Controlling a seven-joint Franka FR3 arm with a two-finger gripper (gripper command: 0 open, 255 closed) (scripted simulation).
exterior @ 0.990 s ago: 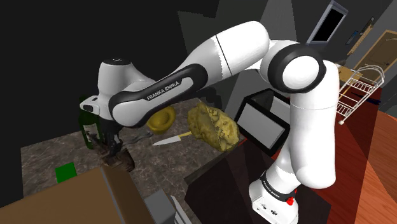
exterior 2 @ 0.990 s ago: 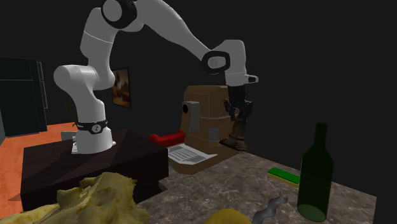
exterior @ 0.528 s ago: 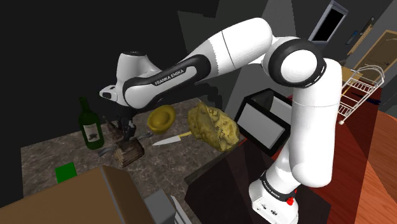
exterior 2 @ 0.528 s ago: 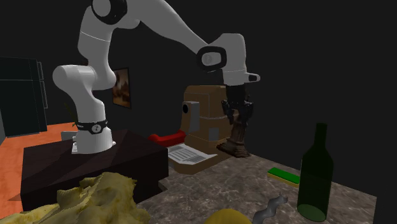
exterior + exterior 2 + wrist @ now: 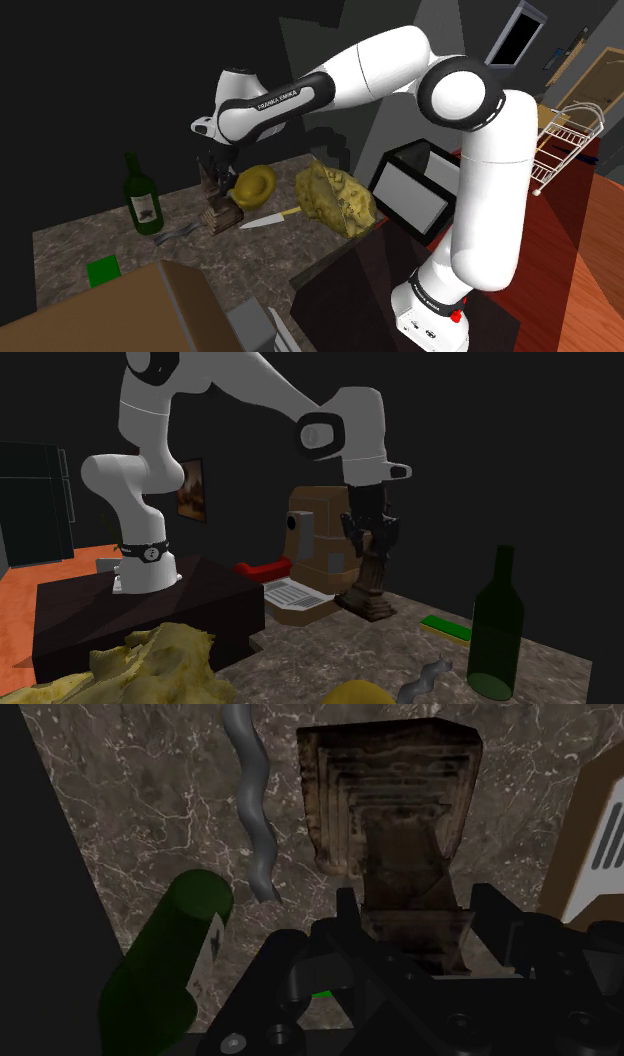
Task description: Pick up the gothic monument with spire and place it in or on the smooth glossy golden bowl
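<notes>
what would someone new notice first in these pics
The big white Franka arm arches over the dark marbled counter, its black tool shut on a brown carved gothic monument. Beside the monument in the shoulder view sits the golden bowl, with a lumpy yellow mass to that view's right and a green bottle to its left.

The glossy white arm of rounded tube links [image 5: 380, 65] had dark grey rings at its joints [image 5: 318, 435]. A black sleeve along the forearm [image 5: 278, 97] carried white capitals, FRANKA EMIKA. On the white foot collar [image 5: 430, 295] a small red button [image 5: 456, 316] sat at about four o'clock, beside black dots. The all-black two-finger gripper [image 5: 370, 542] showed round screw heads [image 5: 232, 1044] and a bit of the green sponge through a gap.
</notes>
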